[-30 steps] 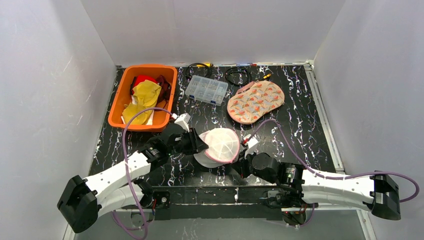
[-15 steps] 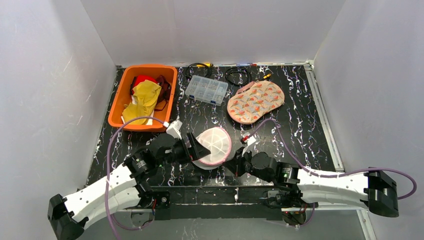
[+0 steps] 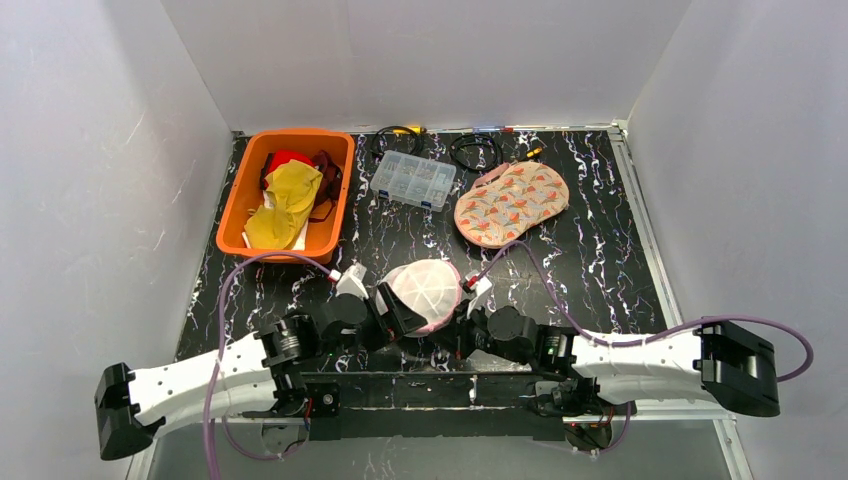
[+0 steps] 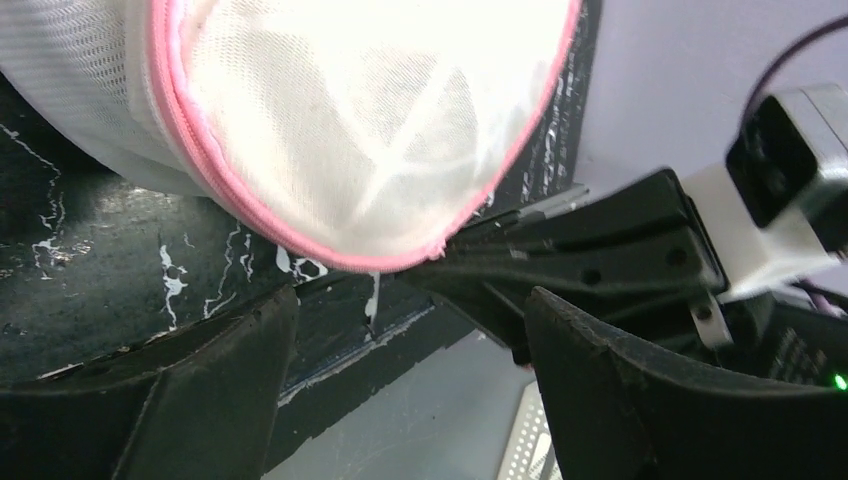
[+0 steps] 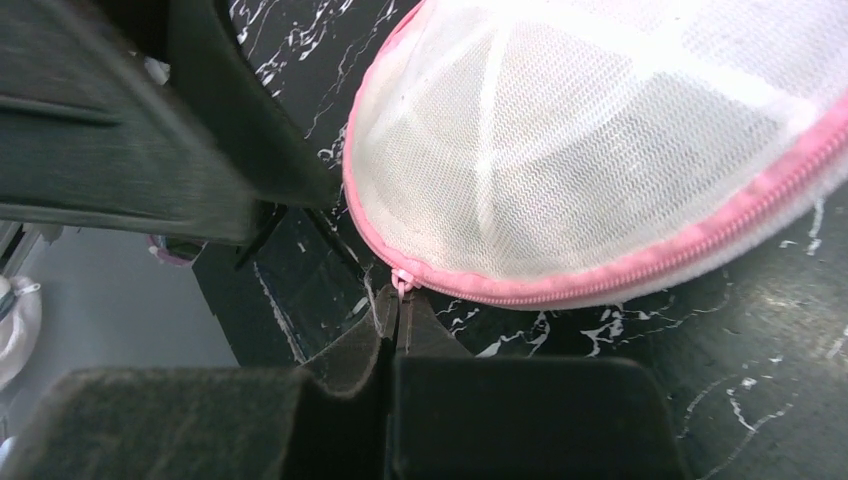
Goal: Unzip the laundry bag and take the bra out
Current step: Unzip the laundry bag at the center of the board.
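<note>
Sitting near the front edge of the black marbled table (image 3: pixel 600 230), the white mesh laundry bag (image 3: pixel 427 293) lies between both arms. The right gripper (image 5: pixel 398 303) is pinched tight on its pink zipper pull (image 5: pixel 402 281), while the left gripper (image 4: pixel 405 300) is spread wide just beside the bag, holding nothing.

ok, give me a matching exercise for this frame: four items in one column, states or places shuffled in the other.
1. laundry bag
2. orange bin
3. left end effector
4. right end effector

A. shut on the zipper pull
B. far left of the table, holding clothes
C. jaws open, nothing held
D. white mesh with pink zipper

Pairs: 1-D, 2-B, 3-C, 4-A
</note>
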### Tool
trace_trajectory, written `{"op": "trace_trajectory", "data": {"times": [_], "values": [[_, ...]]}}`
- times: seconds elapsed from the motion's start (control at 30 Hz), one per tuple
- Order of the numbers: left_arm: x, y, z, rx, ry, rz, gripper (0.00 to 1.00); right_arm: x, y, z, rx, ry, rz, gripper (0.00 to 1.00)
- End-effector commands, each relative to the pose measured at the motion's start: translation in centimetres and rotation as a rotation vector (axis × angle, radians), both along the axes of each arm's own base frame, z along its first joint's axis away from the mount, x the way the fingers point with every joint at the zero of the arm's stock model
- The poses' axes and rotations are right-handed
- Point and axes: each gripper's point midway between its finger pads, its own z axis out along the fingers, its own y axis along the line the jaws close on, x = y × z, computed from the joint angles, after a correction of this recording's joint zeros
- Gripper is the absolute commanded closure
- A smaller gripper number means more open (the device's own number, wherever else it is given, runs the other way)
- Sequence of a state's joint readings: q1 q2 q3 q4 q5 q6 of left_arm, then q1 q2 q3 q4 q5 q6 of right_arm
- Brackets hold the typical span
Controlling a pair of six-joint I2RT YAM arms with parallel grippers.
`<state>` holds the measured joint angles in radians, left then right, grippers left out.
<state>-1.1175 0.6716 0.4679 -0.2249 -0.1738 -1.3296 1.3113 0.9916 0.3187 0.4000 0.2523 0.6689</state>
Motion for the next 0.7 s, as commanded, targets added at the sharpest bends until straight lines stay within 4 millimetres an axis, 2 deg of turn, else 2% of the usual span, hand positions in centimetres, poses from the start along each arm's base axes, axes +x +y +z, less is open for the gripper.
{"op": "trace_trajectory", "data": {"times": [0.0,0.23,0.47,0.67], "values": [[1.8,0.1,-1.2,0.022,0.007,0.128,0.2,-0.8,2.6,4.0,0.127,-0.032,0.053,0.99],[3.1,1.0,-2.5,0.083,0.003,0.215,0.32,-1.1,2.7,4.4,0.133,-0.055,0.064,0.99],[4.1,2.3,-2.5,0.11,-0.032,0.287,0.67,-1.3,2.7,4.3,0.129,-0.058,0.072,0.99],[4.6,2.8,-2.0,0.139,-0.074,0.292,0.84,-1.1,2.2,3.9,0.097,-0.061,0.053,0.99]]}}
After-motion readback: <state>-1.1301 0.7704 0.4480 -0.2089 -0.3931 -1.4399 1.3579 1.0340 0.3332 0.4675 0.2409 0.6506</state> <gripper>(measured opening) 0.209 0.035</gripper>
